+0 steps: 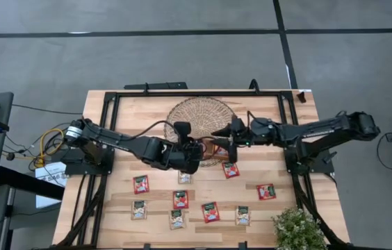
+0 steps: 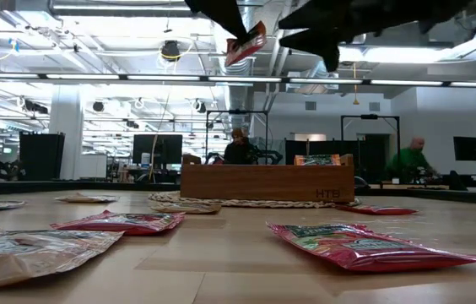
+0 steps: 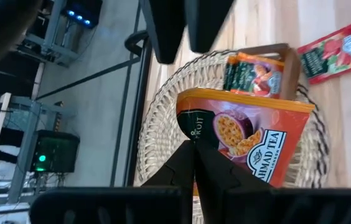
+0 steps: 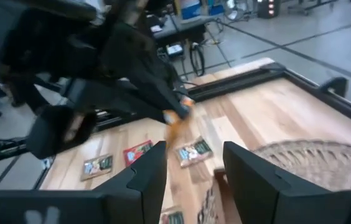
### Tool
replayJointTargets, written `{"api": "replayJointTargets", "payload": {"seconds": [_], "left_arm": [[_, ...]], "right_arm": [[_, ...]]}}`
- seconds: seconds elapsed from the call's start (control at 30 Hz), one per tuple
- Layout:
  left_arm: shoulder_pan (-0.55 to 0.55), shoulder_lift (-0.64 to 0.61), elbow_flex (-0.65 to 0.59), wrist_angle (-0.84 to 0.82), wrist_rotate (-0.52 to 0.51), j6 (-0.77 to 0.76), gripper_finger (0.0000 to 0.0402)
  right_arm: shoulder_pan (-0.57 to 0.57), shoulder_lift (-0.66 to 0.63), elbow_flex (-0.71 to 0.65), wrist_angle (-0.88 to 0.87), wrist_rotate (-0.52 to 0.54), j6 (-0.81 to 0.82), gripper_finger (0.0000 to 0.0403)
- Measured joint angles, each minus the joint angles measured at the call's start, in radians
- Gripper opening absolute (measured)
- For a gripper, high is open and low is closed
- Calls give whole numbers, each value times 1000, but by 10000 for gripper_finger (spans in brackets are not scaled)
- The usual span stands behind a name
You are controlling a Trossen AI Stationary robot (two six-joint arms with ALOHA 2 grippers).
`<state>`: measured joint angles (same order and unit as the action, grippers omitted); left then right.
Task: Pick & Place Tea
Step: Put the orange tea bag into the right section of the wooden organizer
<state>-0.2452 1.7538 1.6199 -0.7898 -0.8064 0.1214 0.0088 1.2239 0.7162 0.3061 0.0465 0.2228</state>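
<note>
the left pincer (image 1: 197, 154) hung above the middle of the tabletop (image 1: 123, 111), its fingers pinched tight on 1 orange tea sachet (image 3: 244, 140) by a corner. from table level that sachet (image 2: 246, 44) showed high in the air, tilted, well clear of the wood. below it sat the brown wooden tray (image 2: 267, 182), resting on a round woven mat (image 1: 197, 111), and at least 1 sachet (image 3: 253, 74) already stood inside the tray.

the right pincer (image 1: 218, 132) hovered close by, over the mat and pointing toward the left one, its 2 fingers (image 4: 144, 180) standing apart with nothing between them.

more tea sachets lay flat on the near half of the tabletop, red ones like this one (image 1: 266, 192) and cream ones like that one (image 1: 242, 215), all apart from each other. another red sachet (image 1: 231, 169) lay just beside the mat. a small green plant (image 1: 297, 229) stood at the near right corner. people sat at desks far behind the table.
</note>
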Motion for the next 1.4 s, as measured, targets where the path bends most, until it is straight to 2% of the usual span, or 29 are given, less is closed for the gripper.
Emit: {"api": "replayJointTargets", "payload": {"seconds": [0.33, 0.5, 0.77, 1.2, 1.4], "left_arm": [[18, 0, 0, -9, -3, -1, 0], [18, 0, 0, -9, -1, -1, 0], [19, 0, 0, -9, 1, 0, 0], [24, 0, 0, 14, 16, 6, 0], [26, 0, 0, 27, 25, 6, 0]], "right_arm": [[-12, 119, 101, -8, -24, -41, 163], [-25, 125, 116, -6, -24, -48, 163], [-56, 125, 116, -29, -78, -32, 126], [-57, 124, 116, -30, -78, -31, 93], [-57, 124, 116, -29, -78, -30, 60]]}}
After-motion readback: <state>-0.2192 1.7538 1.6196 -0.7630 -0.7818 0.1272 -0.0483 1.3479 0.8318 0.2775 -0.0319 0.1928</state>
